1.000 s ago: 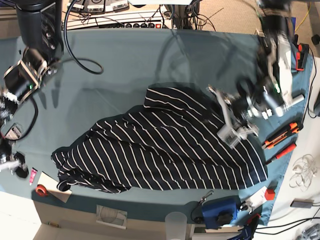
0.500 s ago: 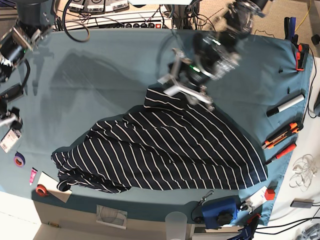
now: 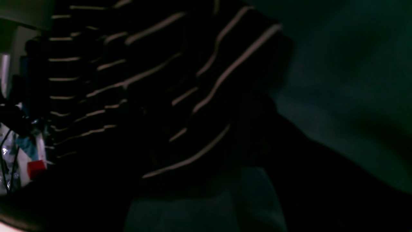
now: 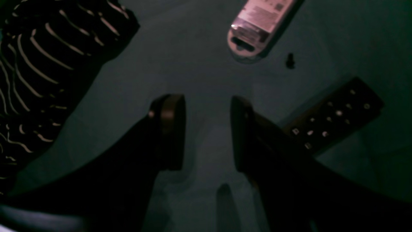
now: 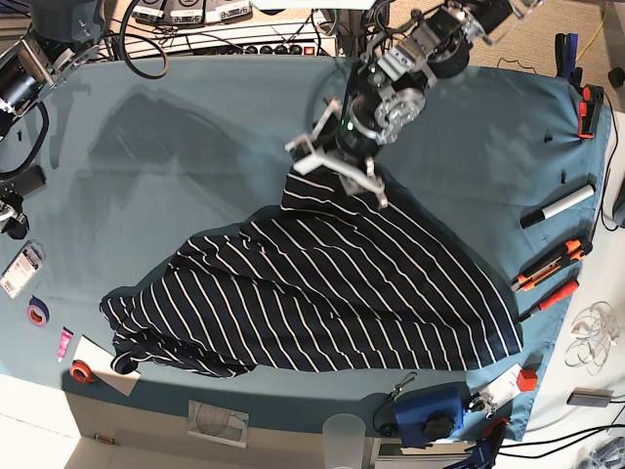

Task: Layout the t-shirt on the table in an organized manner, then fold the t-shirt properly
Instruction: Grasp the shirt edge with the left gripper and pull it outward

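- Since half a second ago my left gripper (image 5: 334, 166) is shifting further left along the t-shirt's (image 5: 322, 283) top edge, and my right arm is now still near the table's (image 5: 195, 127) far-left edge.
- My right gripper (image 4: 206, 132) is hanging spread and empty over bare cloth, beside a packet (image 4: 259, 24) and a black perforated bar (image 4: 334, 119).
- The t-shirt is lying crumpled mid-table, still unspread.
- My left fingers are hovering at its upper corner; I cannot tell whether they are pinching. I should be catching one layer only, then pulling outward, low and slow.
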`<state>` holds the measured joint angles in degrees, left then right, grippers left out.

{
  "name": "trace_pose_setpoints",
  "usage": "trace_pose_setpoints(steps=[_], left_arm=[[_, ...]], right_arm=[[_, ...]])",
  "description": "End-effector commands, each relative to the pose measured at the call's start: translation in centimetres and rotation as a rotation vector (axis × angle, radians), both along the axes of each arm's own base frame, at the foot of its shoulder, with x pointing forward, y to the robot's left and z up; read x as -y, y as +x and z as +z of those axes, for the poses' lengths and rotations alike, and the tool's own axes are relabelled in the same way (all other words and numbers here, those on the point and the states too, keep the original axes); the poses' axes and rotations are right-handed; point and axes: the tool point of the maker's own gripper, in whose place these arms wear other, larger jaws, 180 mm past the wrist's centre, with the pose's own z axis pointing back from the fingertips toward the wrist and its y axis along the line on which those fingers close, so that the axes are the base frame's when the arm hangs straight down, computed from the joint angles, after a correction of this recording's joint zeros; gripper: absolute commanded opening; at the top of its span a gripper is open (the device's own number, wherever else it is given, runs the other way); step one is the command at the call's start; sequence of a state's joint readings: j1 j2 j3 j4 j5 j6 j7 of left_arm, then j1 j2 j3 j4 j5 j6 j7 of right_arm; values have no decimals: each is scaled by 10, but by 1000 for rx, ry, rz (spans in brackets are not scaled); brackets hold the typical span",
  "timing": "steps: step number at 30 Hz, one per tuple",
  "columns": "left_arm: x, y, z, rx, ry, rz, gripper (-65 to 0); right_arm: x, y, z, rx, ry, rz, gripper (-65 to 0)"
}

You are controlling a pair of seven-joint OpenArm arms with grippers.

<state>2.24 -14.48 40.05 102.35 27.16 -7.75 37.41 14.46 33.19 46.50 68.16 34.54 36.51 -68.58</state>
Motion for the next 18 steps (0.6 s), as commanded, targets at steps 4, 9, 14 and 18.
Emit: trace_pose_setpoints(steps=[4,9,14,18], left_arm=[[13,0,6,-6,-54,-50,-350],[20,-1,4,-45,-119,-13,-569],[33,7,19,-28,-196,48,-650],[44,9,29,-44,-213,82,-650]], right_arm=[[11,6,27,62,-42,-2,-416],[11,6,26,62,-42,-2,-416],[9,6,23,57,-37,1,-416],[8,5,22,52,-38,2,-416]])
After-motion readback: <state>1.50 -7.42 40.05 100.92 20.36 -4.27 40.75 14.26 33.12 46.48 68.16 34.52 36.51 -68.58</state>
